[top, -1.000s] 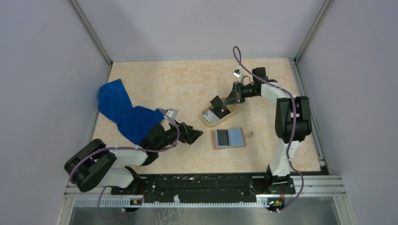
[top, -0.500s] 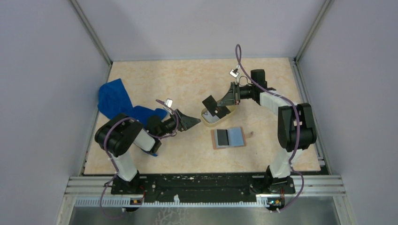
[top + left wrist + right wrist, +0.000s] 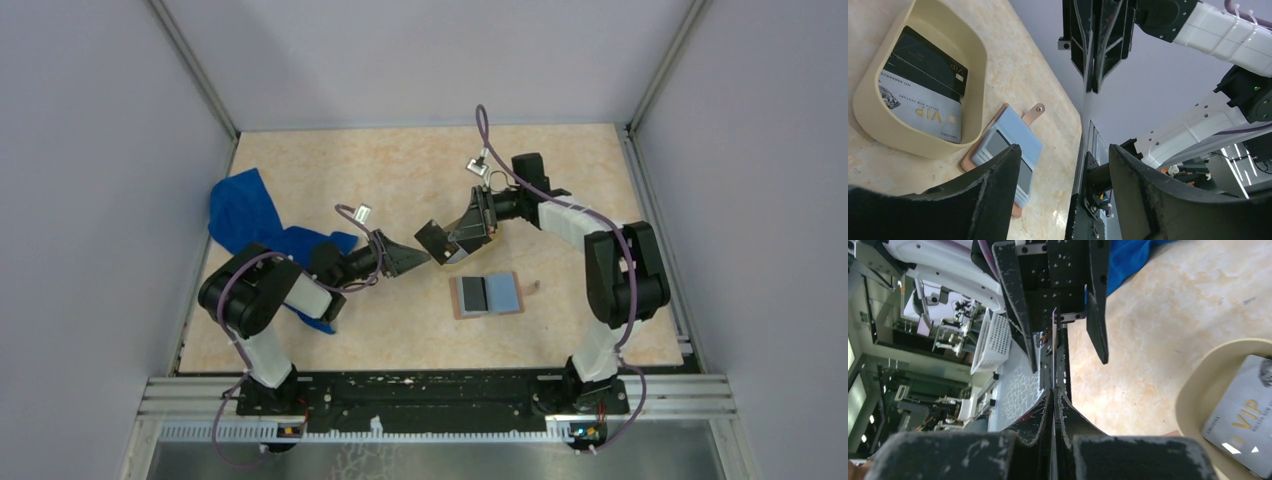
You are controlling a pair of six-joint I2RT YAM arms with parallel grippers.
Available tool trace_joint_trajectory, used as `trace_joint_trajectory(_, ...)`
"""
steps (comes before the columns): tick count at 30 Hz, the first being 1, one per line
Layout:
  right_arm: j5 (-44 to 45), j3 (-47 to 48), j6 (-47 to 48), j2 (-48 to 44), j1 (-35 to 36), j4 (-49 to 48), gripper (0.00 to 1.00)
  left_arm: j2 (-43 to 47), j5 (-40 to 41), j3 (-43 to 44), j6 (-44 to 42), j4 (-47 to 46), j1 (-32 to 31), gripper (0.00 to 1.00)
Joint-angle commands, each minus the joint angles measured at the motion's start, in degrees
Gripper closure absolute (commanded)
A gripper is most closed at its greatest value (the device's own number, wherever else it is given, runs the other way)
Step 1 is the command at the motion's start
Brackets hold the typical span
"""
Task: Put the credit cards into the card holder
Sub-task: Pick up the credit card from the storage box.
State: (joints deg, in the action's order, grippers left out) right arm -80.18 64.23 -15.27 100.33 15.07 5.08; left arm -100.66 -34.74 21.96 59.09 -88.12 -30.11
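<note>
Grey "VIP" card (image 3: 923, 112) in tray (image 3: 979, 65), R claw (image 3: 455, 240) pinches black card (image 3: 432, 238), L claw (image 3: 1064, 147) agape

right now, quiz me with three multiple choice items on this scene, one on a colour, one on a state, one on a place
1. What colour is the crumpled cloth?
A red
B blue
C green

2. How do the right fingers stand?
A wide open
B shut on nothing
C shut on a thin black card

3. Where does the light grey rectangular VIP card lie?
A on the cloth
B in the oval beige plastic tray
C in the right fingers

Key: 1 B, plainly blue in the top view. 2 C, the right wrist view shows the card edge-on between the pressed fingers. 3 B, the left wrist view shows it on the tray's floor.
</note>
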Motion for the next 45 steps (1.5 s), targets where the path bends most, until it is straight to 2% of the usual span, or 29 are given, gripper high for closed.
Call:
trace_joint_trajectory(1,-0.4,3.5,7.3,-1.0,2.2,6.2,1.00,-2.0,-1.5,3.2,2.1,-14.6,0.2,0.33)
trace_joint_trajectory(6,2.5,6.6,16.6,0.6,3.8,15.4,1.00,-1.2,-2.0,4.0,2.0,-14.6,0.2,0.52)
trace_joint_trajectory(8,3.6,7.7,19.6,1.1,4.8,18.7,1.00,-1.3,-2.4,4.3,2.1,-14.6,0.4,0.70)
trace_joint_trajectory(10,4.9,8.6,22.1,1.4,5.9,21.7,1.00,-1.6,-3.3,4.6,2.3,-14.6,0.6,0.96)
trace_joint_trajectory(11,5.7,9.1,23.7,1.5,6.3,23.1,1.00,-1.7,-3.7,4.6,2.4,-14.6,0.7,1.00)
trace_joint_trajectory(12,6.1,9.6,24.9,1.5,6.5,24.1,0.98,-1.5,-3.8,4.3,2.5,-14.6,0.7,1.00)
trace_joint_trajectory(13,6.8,9.8,25.8,1.4,6.6,25.0,0.82,-1.2,-3.8,3.7,2.2,-14.6,0.7,1.00)
trace_joint_trajectory(15,8.8,10.4,28.8,1.2,6.6,27.3,0.62,-0.1,-4.0,2.4,1.0,-14.6,0.8,1.00)
trace_joint_trajectory(17,9.6,10.6,30.9,1.0,7.2,28.7,0.52,1.1,-4.4,1.7,-0.3,-14.6,0.8,1.00)
trace_joint_trajectory(19,9.8,11.1,32.8,1.5,8.9,30.0,0.50,1.6,-5.3,1.7,-0.8,-14.5,0.8,1.00)
trace_joint_trajectory(21,9.9,12.7,35.7,2.3,10.7,33.8,0.54,1.5,-6.3,2.0,-0.6,-14.6,1.0,1.00)
trace_joint_trajectory(23,10.2,14.4,38.4,3.2,12.2,37.0,0.69,1.4,-6.8,2.0,-0.5,-14.6,1.3,1.00)
trace_joint_trajectory(26,10.4,15.3,39.4,3.9,13.1,38.3,0.97,1.7,-7.4,1.7,-0.7,-14.6,1.7,1.00)
trace_joint_trajectory(27,10.5,15.4,39.4,3.8,13.1,38.4,1.00,1.9,-7.7,1.5,-0.6,-14.6,1.9,1.00)
trace_joint_trajectory(31,11.4,15.4,39.6,3.0,13.1,38.2,1.00,3.1,-7.6,0.1,-0.3,-14.5,2.8,0.71)
trace_joint_trajectory(33,11.0,15.3,40.2,2.6,13.1,38.5,1.00,3.7,-7.7,-0.5,-0.1,-14.6,3.3,0.66)
trace_joint_trajectory(39,9.8,16.2,43.0,3.4,13.1,41.4,1.00,5.3,-10.1,-0.6,0.7,-14.6,5.0,0.67)
trace_joint_trajectory(42,9.7,16.2,43.4,3.5,13.1,41.8,1.00,5.6,-11.0,-0.4,0.7,-14.6,5.3,0.75)
trace_joint_trajectory(45,9.6,16.2,43.6,3.5,13.1,41.8,1.00,4.8,-13.3,0.6,1.3,-14.6,5.3,0.91)
